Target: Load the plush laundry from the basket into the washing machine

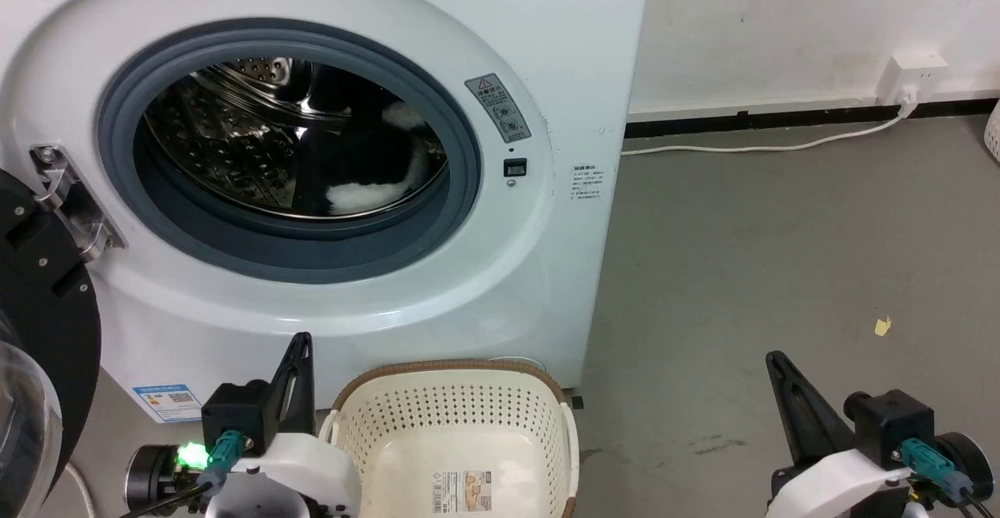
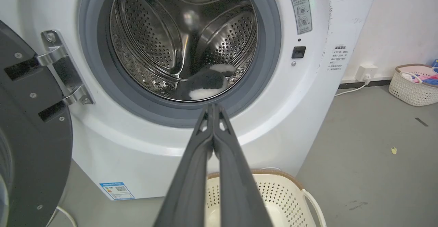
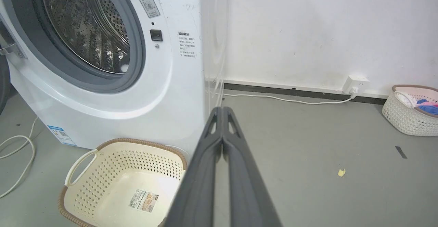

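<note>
Laundry: the plush laundry (image 1: 367, 186) is lying inside the drum (image 1: 226, 135) of the washing machine (image 1: 547, 49), low and towards the right of the opening, its black fur and white patches showing past the grey gasket (image 1: 461, 190); it is resting well inside the rim, so nothing is hanging out to catch the door
Basket: the basket (image 1: 453, 367) is sitting on the floor (image 1: 742, 268) just in front of the washer, beneath the porthole, probably so the lift from one to the other is short; its bottom is showing bare apart from the label sticker (image 1: 462, 491)
Door: the black-rimmed door (image 1: 39, 330) is standing swung wide to the left, keeping the opening free
Left gripper: the left gripper (image 2: 213, 108) is hovering just beside the basket's left edge, its two fingers pressing together on nothing and pointing at the lower lip of the porthole
Right gripper: the right gripper (image 3: 221, 110) is hanging over bare floor to the right, well apart from the washer, fingers likewise together and carrying nothing
Progress: judging by the bare basket and the toy in the drum, the loading is looking finished; both arms are sitting low and away from the porthole, as if at rest
</note>
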You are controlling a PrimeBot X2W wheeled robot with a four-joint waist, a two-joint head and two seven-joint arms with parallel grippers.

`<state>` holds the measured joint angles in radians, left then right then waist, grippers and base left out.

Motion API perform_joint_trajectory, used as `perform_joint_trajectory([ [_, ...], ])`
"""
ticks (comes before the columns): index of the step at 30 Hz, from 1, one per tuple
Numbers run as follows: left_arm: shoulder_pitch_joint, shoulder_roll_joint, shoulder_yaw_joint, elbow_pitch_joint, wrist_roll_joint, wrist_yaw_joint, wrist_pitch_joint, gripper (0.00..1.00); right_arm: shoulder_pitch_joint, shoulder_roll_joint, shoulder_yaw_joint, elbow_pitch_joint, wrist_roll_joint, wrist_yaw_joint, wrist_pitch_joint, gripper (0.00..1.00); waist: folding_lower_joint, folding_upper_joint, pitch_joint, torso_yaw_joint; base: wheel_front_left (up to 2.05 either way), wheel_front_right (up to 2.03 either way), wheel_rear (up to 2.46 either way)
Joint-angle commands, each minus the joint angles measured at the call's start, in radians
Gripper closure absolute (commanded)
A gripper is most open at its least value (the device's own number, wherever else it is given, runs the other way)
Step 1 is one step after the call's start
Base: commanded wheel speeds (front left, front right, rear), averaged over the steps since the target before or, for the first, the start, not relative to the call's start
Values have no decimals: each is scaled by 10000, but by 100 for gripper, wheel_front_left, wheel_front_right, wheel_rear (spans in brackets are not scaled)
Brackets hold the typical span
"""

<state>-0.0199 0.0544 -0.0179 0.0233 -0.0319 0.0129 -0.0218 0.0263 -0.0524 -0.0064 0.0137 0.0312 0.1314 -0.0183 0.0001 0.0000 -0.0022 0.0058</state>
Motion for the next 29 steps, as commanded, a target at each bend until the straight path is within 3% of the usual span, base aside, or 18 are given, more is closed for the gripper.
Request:
perform_joint_trajectory([
  [1,157,-3,58,-89,127,-71,57,100,-172,21,27,-77,-116,-7,70,100,-1,0,3,-7,0,0,0],
  [29,199,-41,179,-233,319,-129,218,100,-263,22,64,-137,-312,-7,183,100,-1,0,22,-58,0,0,0],
])
